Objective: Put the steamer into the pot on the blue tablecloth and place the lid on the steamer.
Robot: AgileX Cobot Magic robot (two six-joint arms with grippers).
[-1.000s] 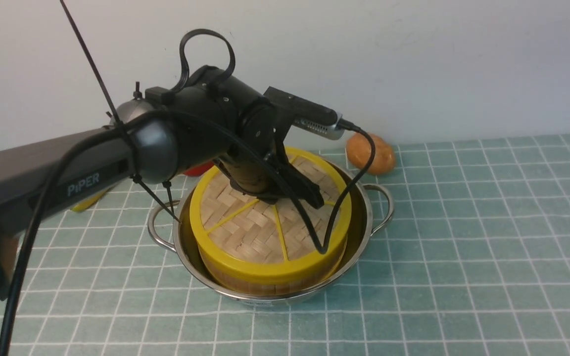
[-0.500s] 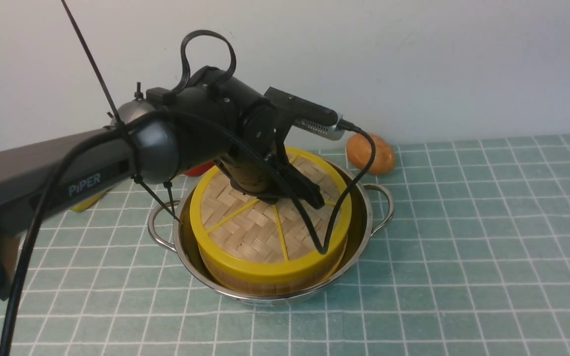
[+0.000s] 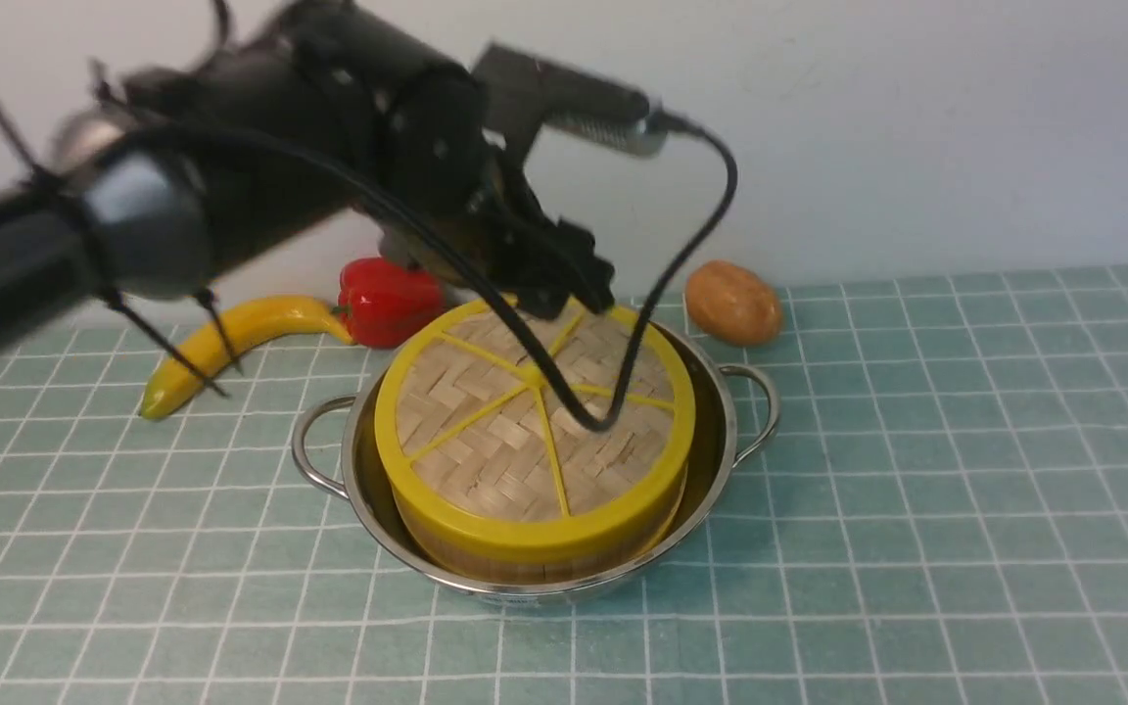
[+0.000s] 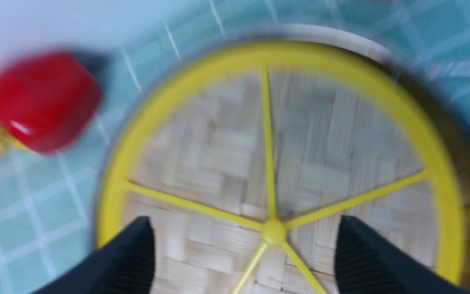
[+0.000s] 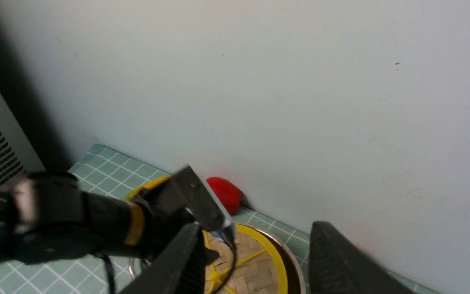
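Note:
The lid lies flat on the steamer, whose wooden side wall shows below the yellow rim. The steamer stands in the pot on the blue tablecloth. My left gripper hangs open and empty well above the middle of the lid, blurred by motion. In the left wrist view the left gripper has its jaws wide apart over the lid, above the centre hub. My right gripper is open and empty, high up and aimed at the wall; the front view does not show it.
A red pepper and a yellow banana lie behind and left of the pot. A brown rounded object sits behind it to the right by the wall. The left arm's cable hangs in the air in front of the lid.
My left gripper has risen off the middle of the lid. The lid has stayed on the steamer, its centre hub now uncovered.

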